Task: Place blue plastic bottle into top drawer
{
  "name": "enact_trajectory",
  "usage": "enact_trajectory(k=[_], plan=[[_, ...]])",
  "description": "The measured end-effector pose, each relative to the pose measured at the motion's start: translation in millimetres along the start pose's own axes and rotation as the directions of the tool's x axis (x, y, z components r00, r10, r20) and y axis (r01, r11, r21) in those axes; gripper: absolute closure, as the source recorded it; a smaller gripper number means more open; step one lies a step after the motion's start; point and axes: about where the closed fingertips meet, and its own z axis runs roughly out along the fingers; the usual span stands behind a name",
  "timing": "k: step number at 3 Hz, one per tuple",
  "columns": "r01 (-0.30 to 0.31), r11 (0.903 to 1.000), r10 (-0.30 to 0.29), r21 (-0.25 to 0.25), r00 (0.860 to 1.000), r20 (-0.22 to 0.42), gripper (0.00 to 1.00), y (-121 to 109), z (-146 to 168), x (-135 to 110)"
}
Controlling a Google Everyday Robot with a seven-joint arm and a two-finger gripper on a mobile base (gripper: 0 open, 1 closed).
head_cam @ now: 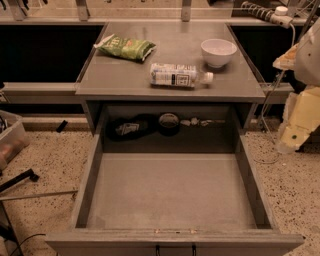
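The blue plastic bottle (175, 75) lies on its side on the grey cabinet top (125, 75), its white cap pointing right toward the bowl. The top drawer (170, 192) is pulled wide open below it. Its front floor is bare, and dark items (132, 128) and a roll of tape (169, 121) lie at its back. Its dark handle (175, 248) is at the bottom edge of the view. My arm comes in at the right edge, and the pale gripper (296, 125) hangs beside the cabinet's right side, well apart from the bottle.
A green snack bag (125, 47) lies at the back left of the top. A white bowl (218, 51) stands at the back right. A power strip (265, 14) and its cable run at the top right. A plastic bin (10, 140) sits on the floor at the left.
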Motion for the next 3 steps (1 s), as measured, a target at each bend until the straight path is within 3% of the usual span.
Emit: enact_trajectory(k=[2,3], plan=[[-0.007,1.0,0.007,0.006,1.0,0.01,0.0,3,15,-4],[0.041,0.9991,-0.041,0.011,0.999,0.032,0.0,-3,53,-30]])
